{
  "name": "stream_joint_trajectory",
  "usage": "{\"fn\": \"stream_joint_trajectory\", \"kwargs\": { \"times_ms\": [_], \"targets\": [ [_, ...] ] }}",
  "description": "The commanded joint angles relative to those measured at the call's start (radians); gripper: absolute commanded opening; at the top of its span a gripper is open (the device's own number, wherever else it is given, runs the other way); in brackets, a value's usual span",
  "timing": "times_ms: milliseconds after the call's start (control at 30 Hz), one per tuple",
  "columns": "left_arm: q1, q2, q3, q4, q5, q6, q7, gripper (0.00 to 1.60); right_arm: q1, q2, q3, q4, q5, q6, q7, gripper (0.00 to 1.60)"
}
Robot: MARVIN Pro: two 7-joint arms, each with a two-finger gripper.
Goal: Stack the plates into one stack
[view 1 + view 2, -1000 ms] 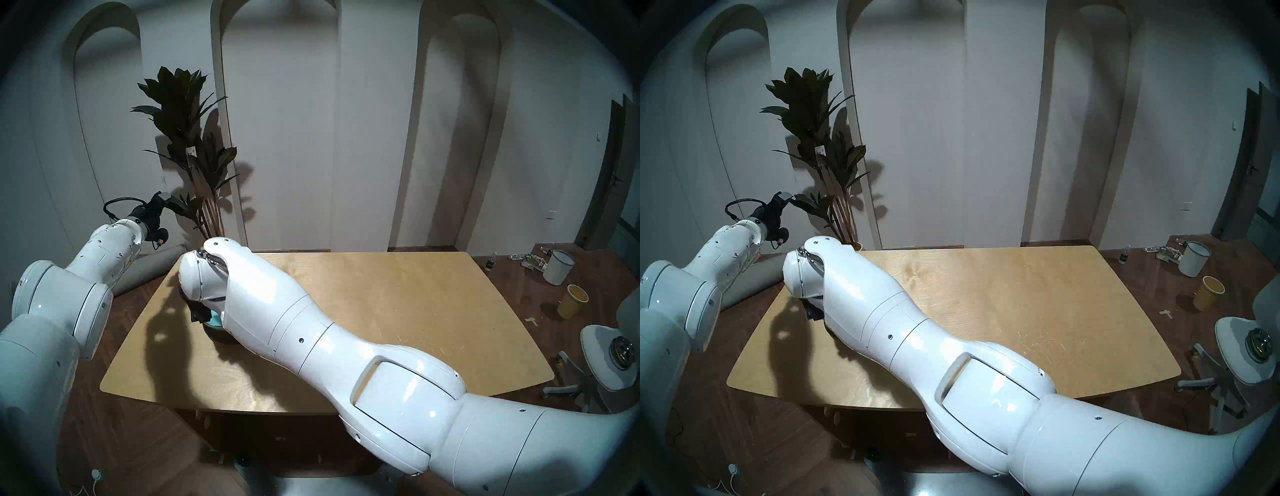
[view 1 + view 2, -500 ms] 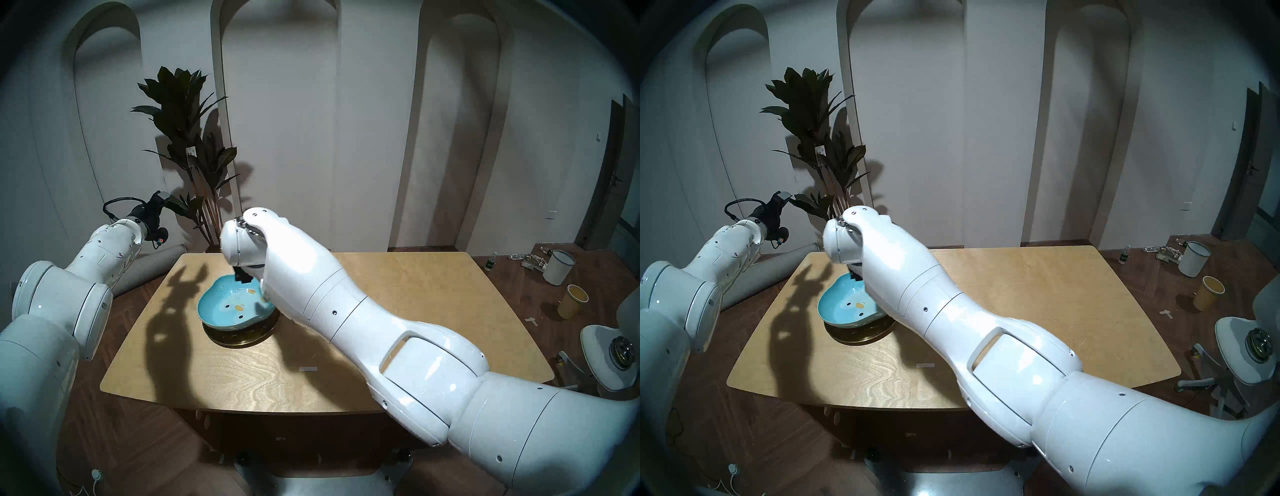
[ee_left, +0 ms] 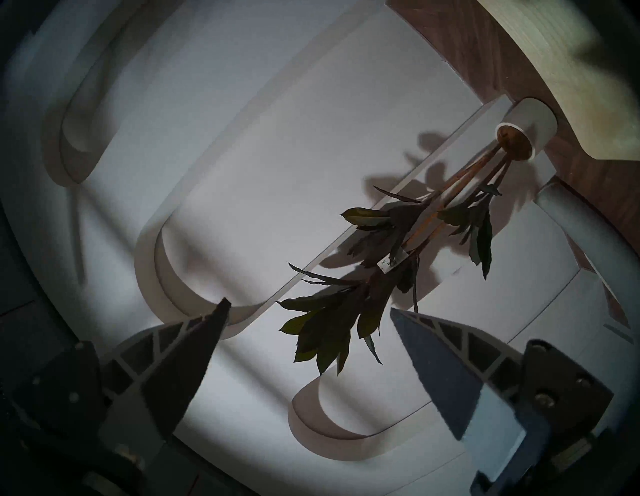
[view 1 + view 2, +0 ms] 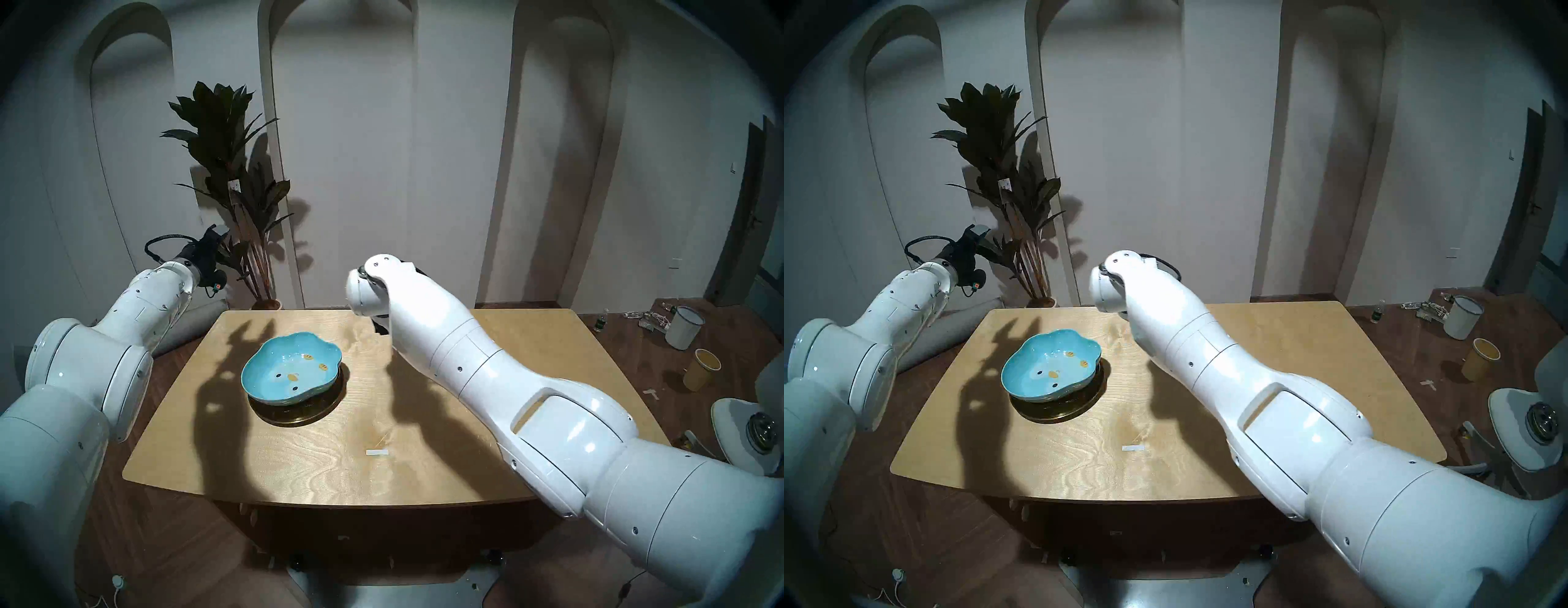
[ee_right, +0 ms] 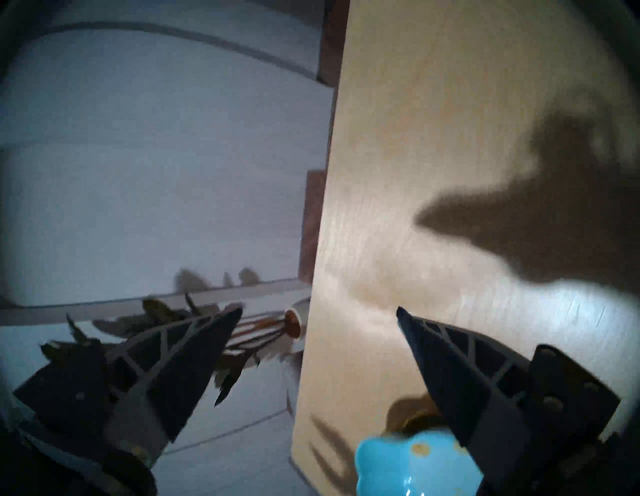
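Observation:
The stack stands left of centre on the wooden table (image 4: 466,352). A light-blue lobed dish (image 4: 292,368) with yellow marks lies uppermost, over a round gold plate (image 4: 297,419) whose rim shows below it. Any plate between them is hidden. The right wrist view catches the blue dish (image 5: 415,464) and a bit of the gold plate (image 5: 410,414) at its bottom edge. My right gripper (image 5: 318,309) is open and empty, raised over the table's far edge, right of the stack. My left gripper (image 3: 310,305) is open and empty, held off the table's left, pointing at the wall.
A potted plant (image 4: 237,191) stands behind the table's far left corner, with a grey roll (image 4: 186,329) on the floor beside it. A white tape strip (image 4: 376,452) lies on the table near the front. A white bucket (image 4: 684,327) and a yellow cup (image 4: 702,369) sit on the floor at right.
My right arm has lifted off the stack and swung back to the right, uncovering the blue dish resting on top. My left arm has shifted slightly to the right.

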Motion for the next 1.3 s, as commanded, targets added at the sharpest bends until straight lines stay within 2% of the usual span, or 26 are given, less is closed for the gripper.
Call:
{"fn": "stream_joint_trajectory", "kwargs": {
  "times_ms": [0, 333, 533, 633, 767, 1000, 1133, 1267],
  "targets": [
    [-0.017, -0.038, -0.003, -0.034, -0.008, -0.018, 0.036, 1.60, 0.043, 0.114, 0.002, 0.043, -0.084, -0.007, -0.038, 1.60],
    [-0.009, -0.076, -0.003, -0.059, -0.015, -0.057, 0.075, 1.60, 0.129, 0.242, -0.012, 0.090, -0.199, 0.008, -0.082, 1.60],
    [-0.005, -0.094, -0.007, -0.082, -0.025, -0.089, 0.117, 1.60, 0.187, 0.311, -0.046, 0.068, -0.285, 0.035, -0.103, 1.60],
    [0.000, -0.102, -0.009, -0.086, -0.030, -0.098, 0.128, 1.60, 0.200, 0.325, -0.057, 0.063, -0.304, 0.044, -0.109, 1.60],
    [0.038, -0.139, -0.013, -0.091, -0.045, -0.142, 0.161, 1.60, 0.237, 0.360, -0.096, 0.048, -0.362, 0.074, -0.129, 1.60],
    [0.110, -0.202, -0.002, -0.098, -0.054, -0.202, 0.207, 1.60, 0.239, 0.390, -0.150, 0.031, -0.419, 0.119, -0.156, 1.60],
    [0.139, -0.225, -0.002, -0.109, -0.060, -0.224, 0.241, 1.60, 0.222, 0.397, -0.204, 0.017, -0.446, 0.182, -0.171, 1.60],
    [0.134, -0.225, -0.016, -0.131, -0.074, -0.234, 0.281, 1.60, 0.237, 0.424, -0.253, 0.003, -0.482, 0.242, -0.183, 1.60]
  ]
}}
